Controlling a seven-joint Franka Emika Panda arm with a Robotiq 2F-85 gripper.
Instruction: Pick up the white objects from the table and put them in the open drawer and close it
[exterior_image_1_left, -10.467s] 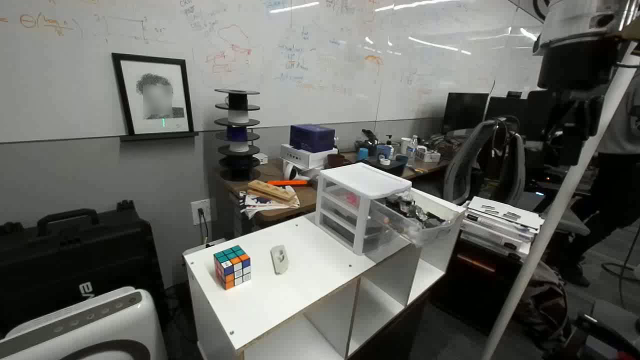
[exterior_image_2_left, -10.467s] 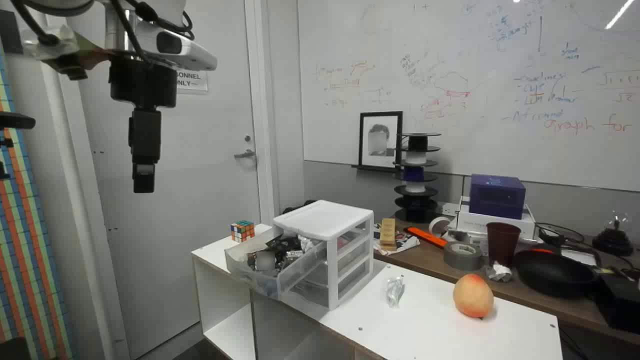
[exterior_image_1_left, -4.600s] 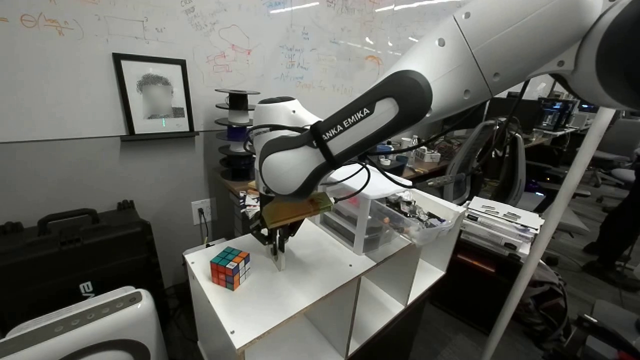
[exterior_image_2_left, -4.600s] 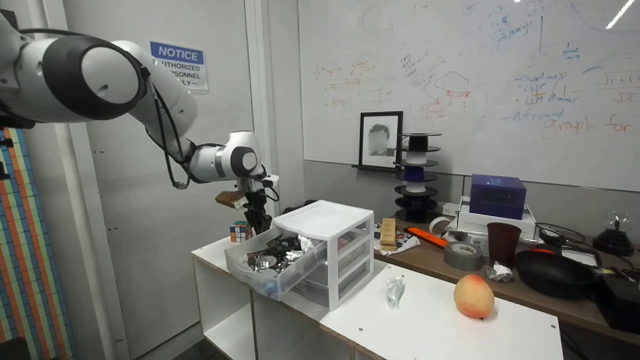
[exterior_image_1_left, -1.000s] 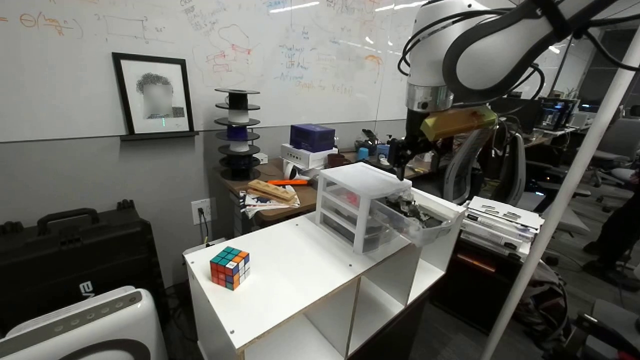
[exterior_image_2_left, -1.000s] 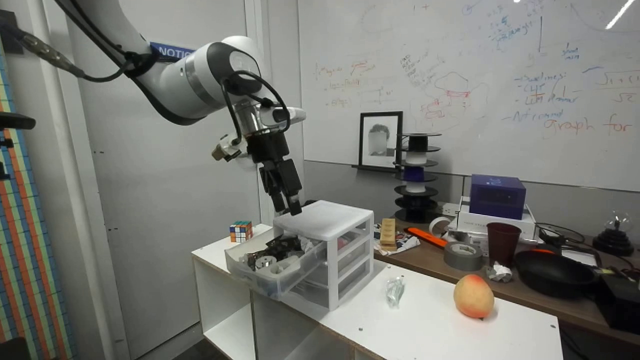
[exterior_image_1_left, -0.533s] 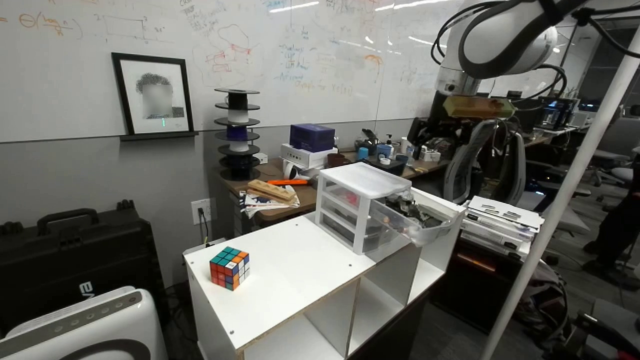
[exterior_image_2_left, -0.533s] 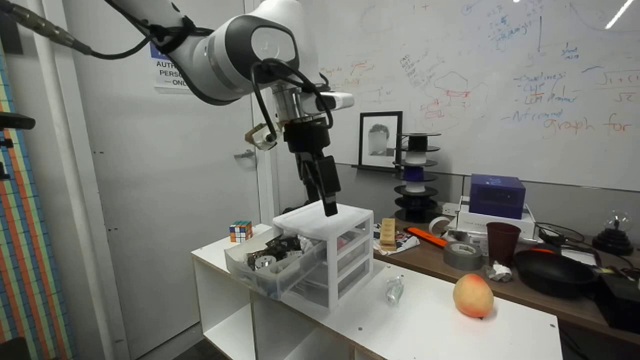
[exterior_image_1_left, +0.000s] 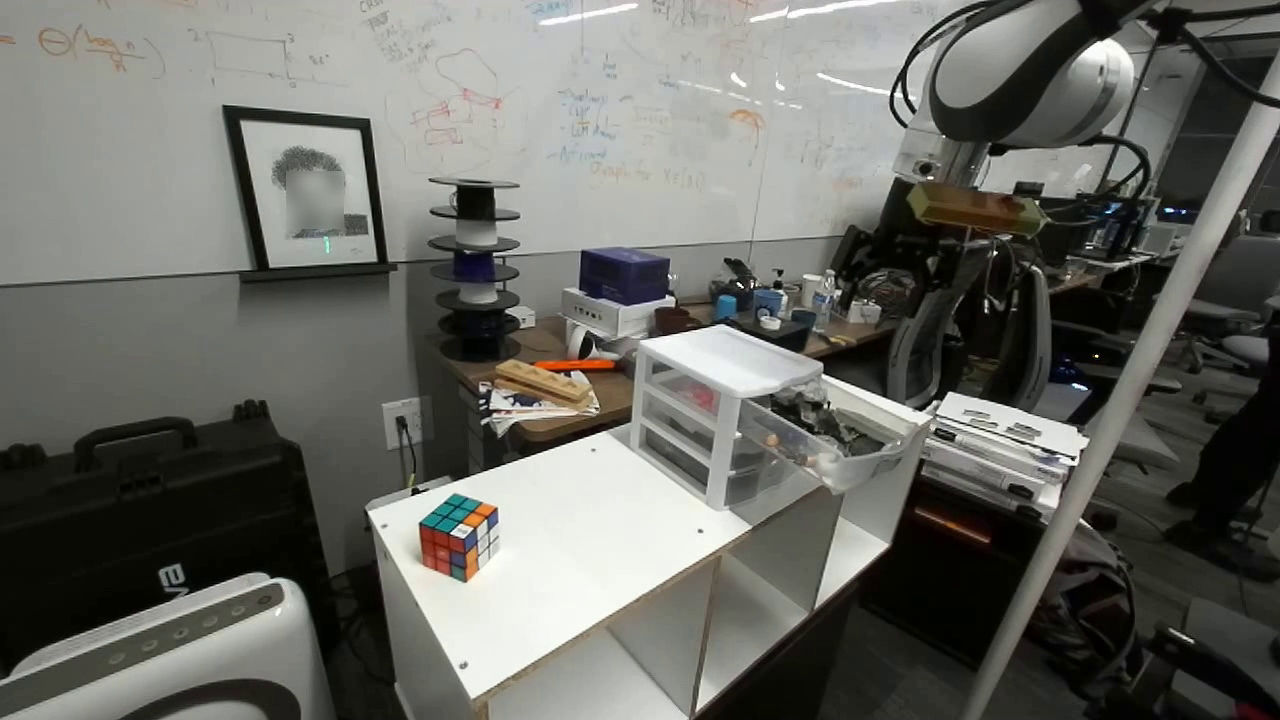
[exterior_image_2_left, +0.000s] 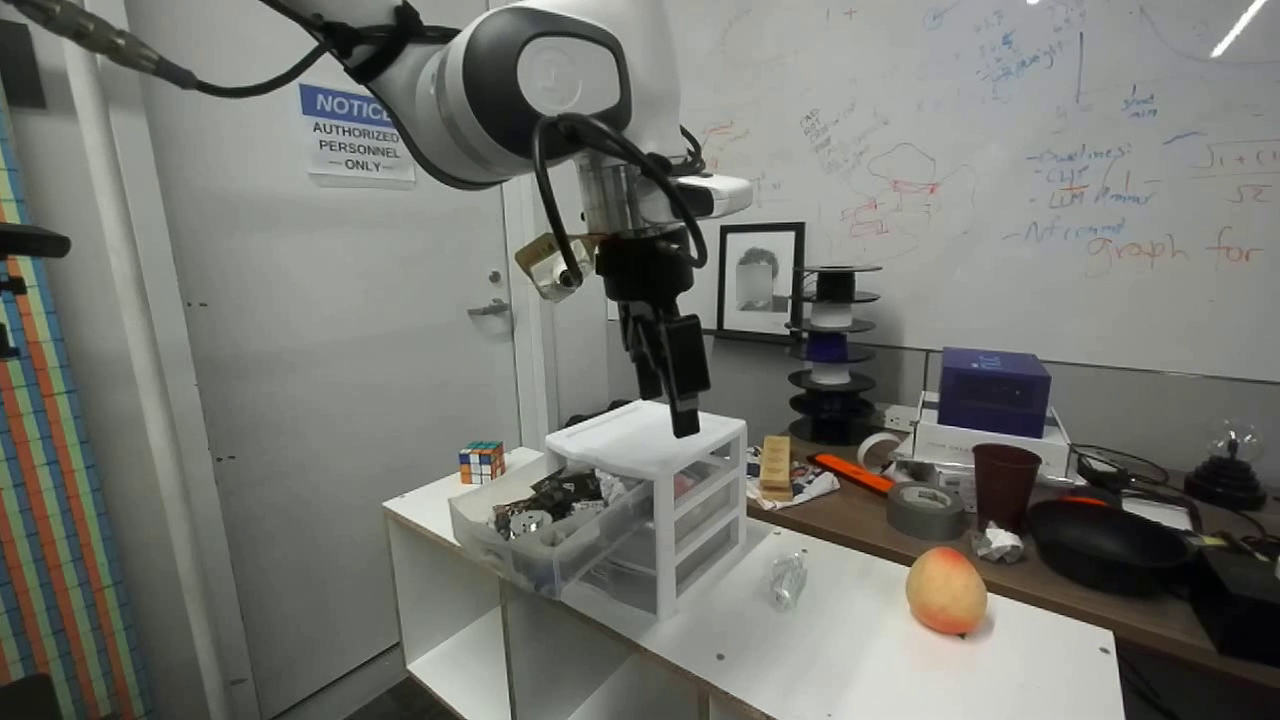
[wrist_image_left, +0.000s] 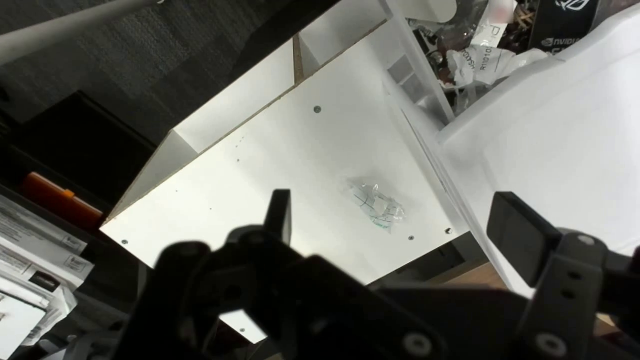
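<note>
A pale, smooth white piece (wrist_image_left: 434, 7) lies in the open drawer (wrist_image_left: 420, 57), partly cut off in the wrist view. The translucent drawer also shows in both exterior views (exterior_image_1_left: 850, 470) (exterior_image_2_left: 605, 545), pulled out and holding dark and silvery clutter. A crumpled clear-whitish packet (wrist_image_left: 377, 204) lies on the white table (wrist_image_left: 280, 165) beside the drawer unit; it also shows in an exterior view (exterior_image_2_left: 788, 580). My gripper (wrist_image_left: 397, 222) is open and empty, high above the packet. In an exterior view the gripper (exterior_image_2_left: 668, 410) is over the unit's far side.
The white drawer unit (exterior_image_2_left: 650, 440) stands mid-table, close beside my gripper. The puzzle cube (exterior_image_1_left: 460, 537) sits on one side of it, a peach-coloured fruit (exterior_image_2_left: 946, 590) on the other. A cluttered brown desk (exterior_image_2_left: 850, 515) borders the table. A white pole (exterior_image_1_left: 1120, 400) stands nearby.
The white piece, earlier on the table by the cube with my gripper around it, is gone from there. My gripper has moved from near the drawer across the unit to the packet's side.
</note>
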